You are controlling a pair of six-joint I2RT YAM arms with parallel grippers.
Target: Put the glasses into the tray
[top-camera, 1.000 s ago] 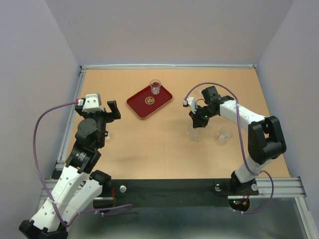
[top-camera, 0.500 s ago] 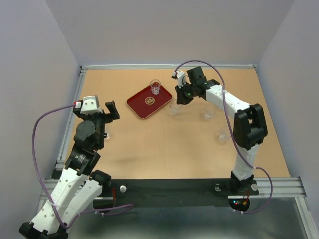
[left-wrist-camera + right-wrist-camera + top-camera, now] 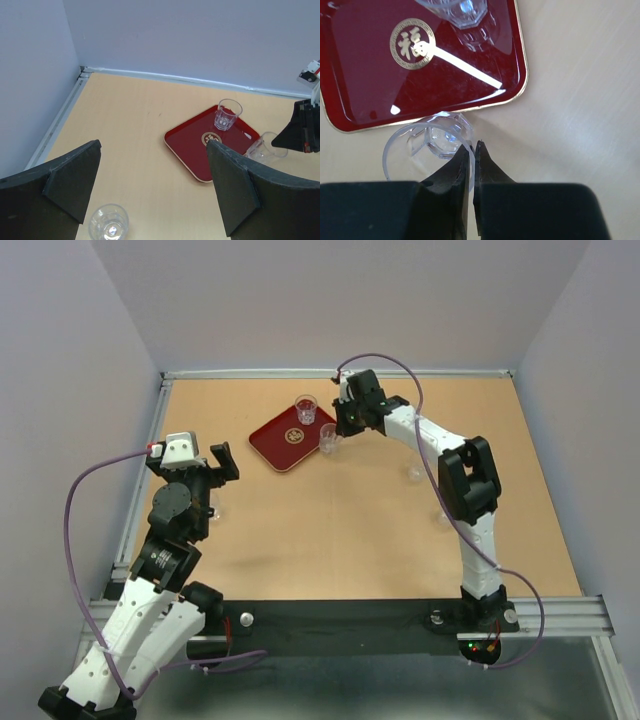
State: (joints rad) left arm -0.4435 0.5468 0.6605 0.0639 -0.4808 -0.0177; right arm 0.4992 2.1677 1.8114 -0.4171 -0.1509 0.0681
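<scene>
The dark-red tray [image 3: 280, 440] with a gold emblem lies at the far middle of the table. One clear glass [image 3: 306, 408] stands on its far corner. My right gripper [image 3: 343, 422] is shut on the rim of another glass [image 3: 328, 438], held just off the tray's right edge; in the right wrist view the gripper [image 3: 472, 147] pinches this glass [image 3: 427, 145] beside the tray's rim [image 3: 520, 75]. My left gripper [image 3: 154, 145] is open and empty, above a glass [image 3: 108, 223] on the table, with the tray [image 3: 187, 145] farther off.
Two more glasses [image 3: 415, 473] [image 3: 443, 515] stand on the table's right half. One glass [image 3: 213, 508] stands by the left arm. Grey walls and a metal rail bound the table at the back and left.
My right arm has carried its glass from the right middle of the table leftward and farther back to the tray's right edge. The tray has shifted slightly left. The left arm has stayed put.
</scene>
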